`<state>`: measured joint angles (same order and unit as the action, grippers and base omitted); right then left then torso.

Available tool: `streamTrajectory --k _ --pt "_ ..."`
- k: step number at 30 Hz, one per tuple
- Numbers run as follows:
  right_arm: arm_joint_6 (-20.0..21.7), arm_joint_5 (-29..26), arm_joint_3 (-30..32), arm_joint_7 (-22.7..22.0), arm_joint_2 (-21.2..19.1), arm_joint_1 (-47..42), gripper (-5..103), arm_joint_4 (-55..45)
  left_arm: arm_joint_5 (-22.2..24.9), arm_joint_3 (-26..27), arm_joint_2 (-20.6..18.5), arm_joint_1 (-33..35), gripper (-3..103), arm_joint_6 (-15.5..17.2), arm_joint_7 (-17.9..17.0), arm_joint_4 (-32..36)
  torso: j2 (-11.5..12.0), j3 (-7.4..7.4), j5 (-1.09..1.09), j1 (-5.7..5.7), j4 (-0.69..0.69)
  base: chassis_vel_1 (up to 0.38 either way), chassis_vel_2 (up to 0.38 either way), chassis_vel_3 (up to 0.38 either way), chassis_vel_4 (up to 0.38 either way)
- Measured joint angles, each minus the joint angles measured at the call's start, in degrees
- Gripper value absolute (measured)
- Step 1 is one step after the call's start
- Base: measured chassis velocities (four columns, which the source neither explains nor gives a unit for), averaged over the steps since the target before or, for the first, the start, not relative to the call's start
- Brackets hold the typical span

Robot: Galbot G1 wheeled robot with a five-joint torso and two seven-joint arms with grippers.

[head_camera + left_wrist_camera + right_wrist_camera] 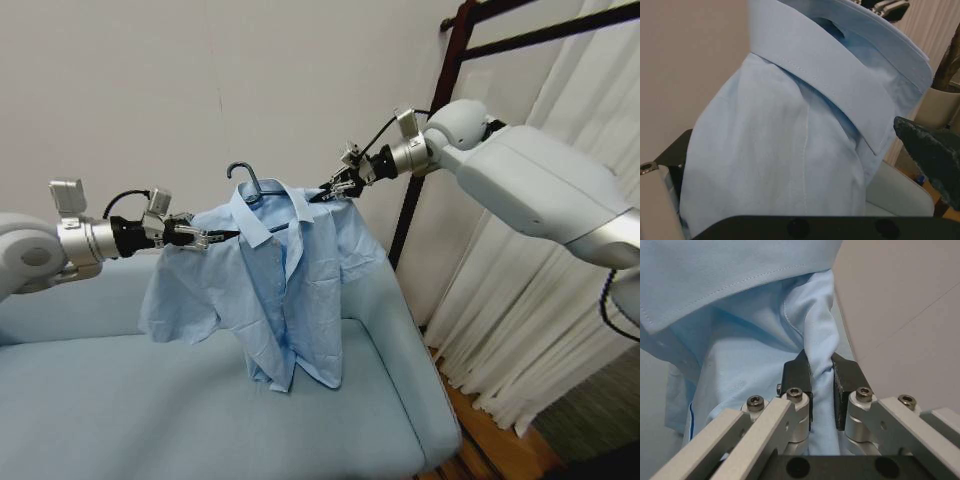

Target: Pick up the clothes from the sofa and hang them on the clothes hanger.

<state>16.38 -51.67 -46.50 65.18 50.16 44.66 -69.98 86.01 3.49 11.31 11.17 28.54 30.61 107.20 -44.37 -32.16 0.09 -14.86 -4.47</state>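
Sofa (120,400), pale blue, 1 unit: fills the lower left of the head view, against a plain wall.
Curtain (540,330), white, pleated: hangs at the right, behind the right arm.
Clothes rack (412,205), dark wood: stands beside the sofa's end, in front of the curtain.
Shirt (290,290), light blue, short-sleeved, 1 item: held in the air over the sofa, gripped at 1 shoulder by the right gripper. Its body hangs clear of the cushion, and it is not on the rack.
Right gripper (330,190): at the shirt's shoulder nearer the rack, clamped tight on a twisted fold of cloth.
Left gripper (215,238): at the opposite shoulder, with cloth crowding it; it is open and does not grip.
Hanger hook (245,175), dark: rises from the collar, free of the rack.
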Motion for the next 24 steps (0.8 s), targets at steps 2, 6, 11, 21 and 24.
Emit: streamTrajectory --k 2,6,11,21,24 --pt "-0.3 0.0 0.3 -0.1 -0.7 -0.3 9 -0.9 0.1 0.0 0.8 -1.2 100 0.0 -1.6 -1.2 0.0 0.0 0.0 0.0 0.01 0.0 0.0 0.0 0.0" --pt "-0.9 0.3 0.8 -0.1 -1.7 -0.9 9 -2.0 0.8 -0.3 2.2 -3.6 100 0.0 -3.6 -3.3 0.0 0.0 -0.02 0.0 0.0 0.0 0.0 0.0 0.0" --pt "-1.0 0.4 2.3 -1.3 -2.8 -2.2 9 -3.7 2.0 -0.3 3.6 -6.2 100 0.4 -5.3 -4.9 0.0 0.0 0.0 0.0 0.0 0.0 0.0 0.0 0.0" --pt "3.8 -5.6 6.2 -22.3 -7.9 -6.4 9 -14.9 3.3 2.3 4.4 -6.2 100 -0.8 -9.6 -3.2 0.0 0.0 0.0 0.0 0.0 0.0 0.0 0.0 0.0" --pt "7.4 -7.2 9.4 -33.0 -10.3 -9.4 9 -20.9 3.8 3.2 4.8 -5.9 100 -1.4 -11.4 -2.5 0.0 0.0 0.0 0.0 0.0 0.0 0.0 0.0 0.0"
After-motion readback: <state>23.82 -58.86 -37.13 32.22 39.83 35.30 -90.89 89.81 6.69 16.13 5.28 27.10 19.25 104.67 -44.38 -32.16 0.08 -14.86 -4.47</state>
